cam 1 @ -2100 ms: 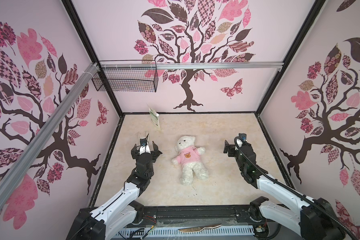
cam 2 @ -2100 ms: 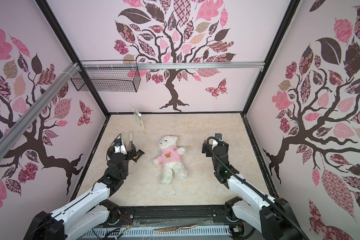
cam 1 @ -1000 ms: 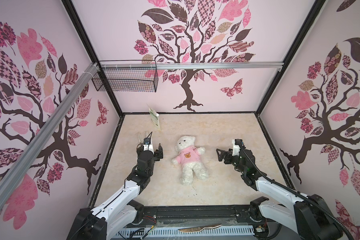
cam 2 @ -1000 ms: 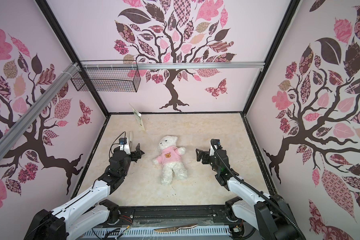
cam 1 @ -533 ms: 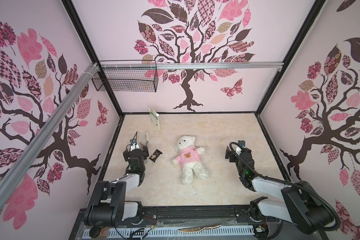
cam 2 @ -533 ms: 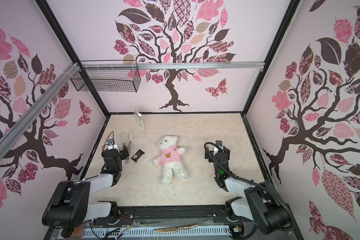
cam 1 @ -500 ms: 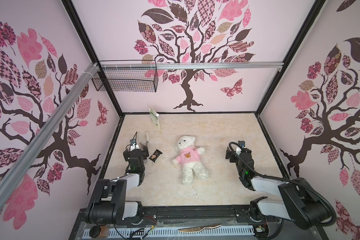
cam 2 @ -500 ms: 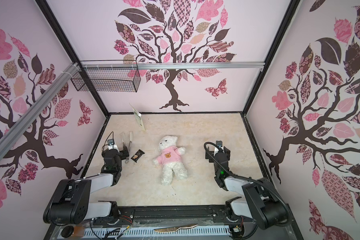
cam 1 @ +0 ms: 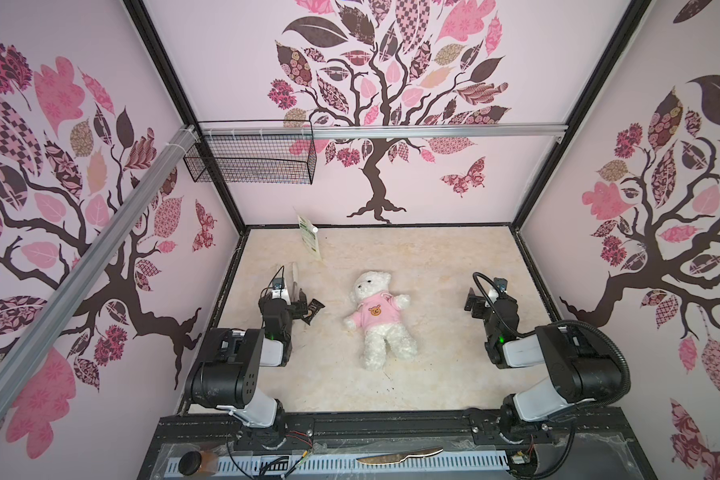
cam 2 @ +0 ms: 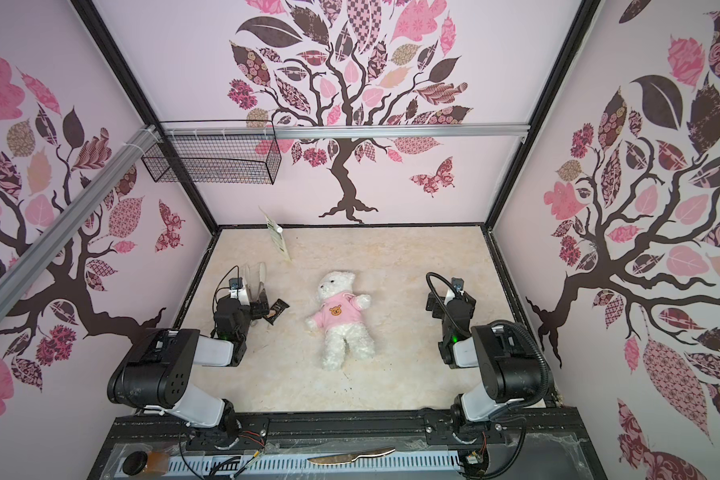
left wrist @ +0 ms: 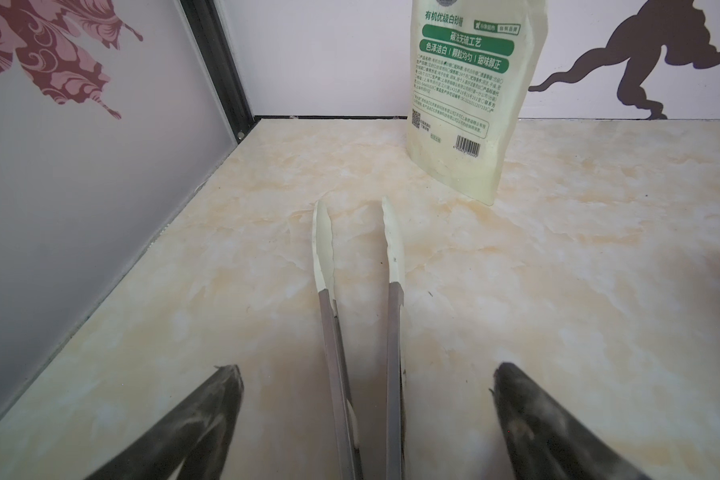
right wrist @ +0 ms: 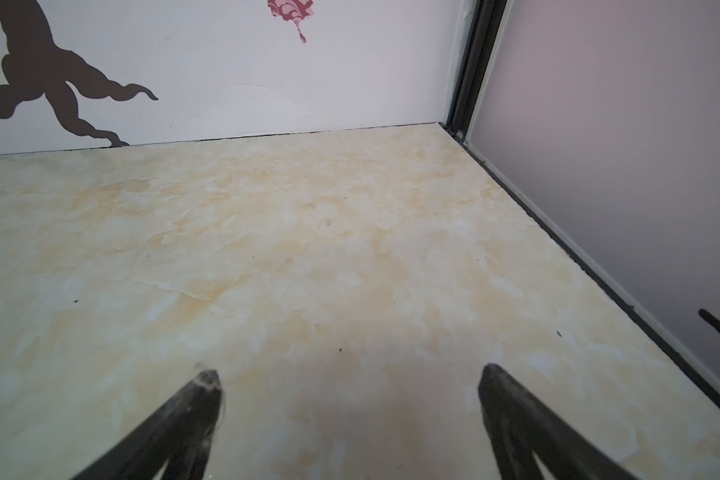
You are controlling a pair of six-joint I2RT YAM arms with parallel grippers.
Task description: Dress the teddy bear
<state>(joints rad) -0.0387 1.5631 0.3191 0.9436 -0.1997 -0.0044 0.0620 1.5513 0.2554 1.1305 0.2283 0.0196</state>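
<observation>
Top views show left and right jaws, apart and empty, drawn back from the teddy bear (cam 1: 385, 338) lying between them in its pink hoodie (cam 1: 371, 318). Dressing looks finished.

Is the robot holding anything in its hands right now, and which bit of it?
Nothing is held. The left gripper is open, with the tongs lying on the table below its fingers, and the right gripper is open and empty.

Both top views look down on the whole tabletop (cam 1: 329, 374); wrist views skim it low, facing the back wall (right wrist: 350, 62).
</observation>
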